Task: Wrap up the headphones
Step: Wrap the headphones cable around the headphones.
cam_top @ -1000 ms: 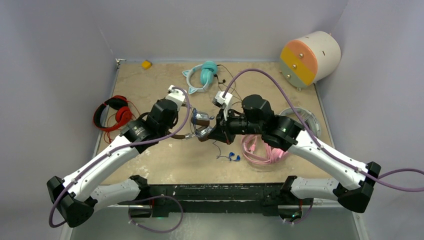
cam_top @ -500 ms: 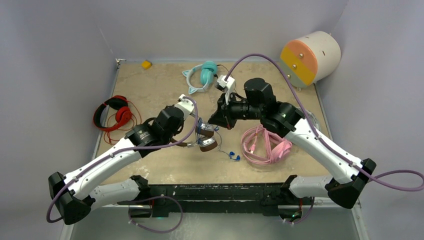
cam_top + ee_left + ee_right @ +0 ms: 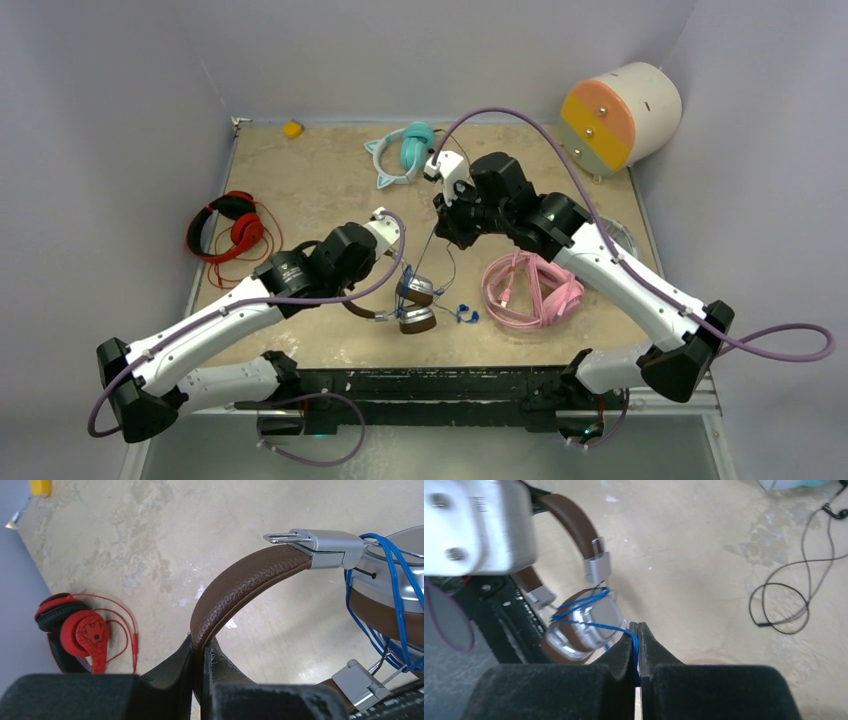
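The brown headphones [image 3: 414, 304] with silver cups [image 3: 586, 627] hang near the table's front middle. My left gripper [image 3: 202, 650] is shut on their brown leather headband [image 3: 235, 587]. A blue cord [image 3: 397, 595] is looped around the cups. My right gripper [image 3: 637, 630] is shut on the blue cord [image 3: 589, 626] and holds it taut, up and behind the cups [image 3: 447, 225]. The pink headphones [image 3: 530, 290] lie on the table to the right. A grey-white pair shows partly behind my right arm.
Red headphones [image 3: 228, 226] lie at the left edge, also in the left wrist view [image 3: 82, 635]. Teal cat-ear headphones [image 3: 402, 152] lie at the back. A thin black cable [image 3: 794, 600] lies beside them. A round pastel drum [image 3: 618, 112] sits back right; a yellow block [image 3: 292, 128] back left.
My left gripper carried the brown headphones toward the front of the table. My right gripper moved back with the blue cord, drawing it out from the cups.
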Controlling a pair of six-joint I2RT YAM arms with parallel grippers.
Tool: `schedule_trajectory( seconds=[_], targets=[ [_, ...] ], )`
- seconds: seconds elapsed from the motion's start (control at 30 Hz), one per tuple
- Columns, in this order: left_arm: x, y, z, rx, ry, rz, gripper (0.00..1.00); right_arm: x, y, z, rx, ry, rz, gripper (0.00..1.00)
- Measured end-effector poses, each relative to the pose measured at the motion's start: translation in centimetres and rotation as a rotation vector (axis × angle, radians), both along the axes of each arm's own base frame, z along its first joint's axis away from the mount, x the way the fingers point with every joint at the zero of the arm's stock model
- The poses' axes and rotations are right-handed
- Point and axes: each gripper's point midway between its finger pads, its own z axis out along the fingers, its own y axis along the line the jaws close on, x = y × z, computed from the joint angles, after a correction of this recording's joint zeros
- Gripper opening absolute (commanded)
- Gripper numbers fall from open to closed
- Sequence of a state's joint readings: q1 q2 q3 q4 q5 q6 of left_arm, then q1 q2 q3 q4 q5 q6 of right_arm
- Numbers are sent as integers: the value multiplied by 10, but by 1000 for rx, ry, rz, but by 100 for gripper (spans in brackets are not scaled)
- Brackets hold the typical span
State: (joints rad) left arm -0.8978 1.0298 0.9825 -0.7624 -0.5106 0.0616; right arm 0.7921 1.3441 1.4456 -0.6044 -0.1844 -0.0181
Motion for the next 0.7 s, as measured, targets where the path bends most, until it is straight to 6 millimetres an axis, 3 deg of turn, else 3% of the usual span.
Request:
schedule_trajectory(
  seconds=[0.23, 0.43, 0.7],
  targets=[
    [-14, -9, 10, -55, 73, -41, 0, 20, -14, -17, -83, -38, -95, 0],
    [-32, -20, 16, -145, 149, -92, 0, 31, -26, -49, -129, -21, -150, 0],
    [-59, -54, 58, -433, 206, -189, 0, 29, -21, -72, 32, 56, -77, 0]
  ],
)
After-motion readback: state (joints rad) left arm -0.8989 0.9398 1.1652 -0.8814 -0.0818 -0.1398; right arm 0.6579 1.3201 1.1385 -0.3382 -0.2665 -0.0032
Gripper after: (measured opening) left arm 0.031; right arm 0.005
